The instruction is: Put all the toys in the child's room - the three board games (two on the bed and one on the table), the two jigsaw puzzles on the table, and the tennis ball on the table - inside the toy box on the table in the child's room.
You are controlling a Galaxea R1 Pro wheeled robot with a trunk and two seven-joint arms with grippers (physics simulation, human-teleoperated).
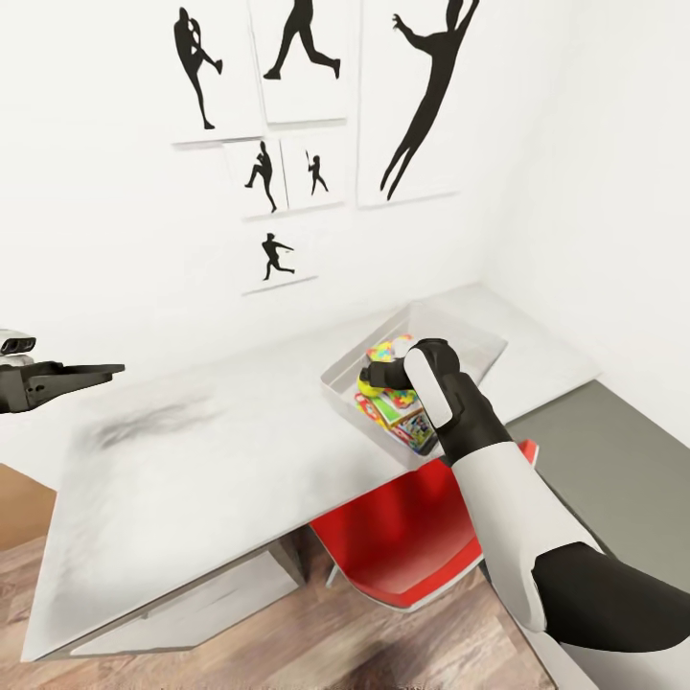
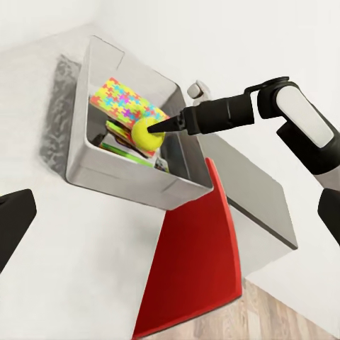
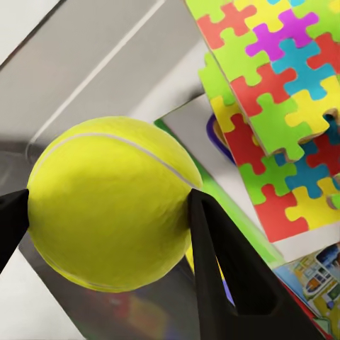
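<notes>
White walls hung with black silhouette posters (image 1: 305, 57) back the table (image 1: 220, 450), a red chair (image 1: 412, 546) tucked beneath. On its far end sits the toy box (image 2: 127, 180), holding jigsaw puzzles (image 3: 283, 92) over a board game (image 1: 407, 422). Reaching in, the right gripper (image 3: 106, 212) pinches the tennis ball (image 3: 113, 202) (clear of the contents). The left gripper (image 1: 81, 372) hovers well apart, its opening unclear

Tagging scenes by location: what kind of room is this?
Probably a child's bedroom or playroom. Sports-silhouette posters hang above a pale desk with a red chair, and a grey toy box holds jigsaw puzzles while the right end effector grips a tennis ball.
</notes>
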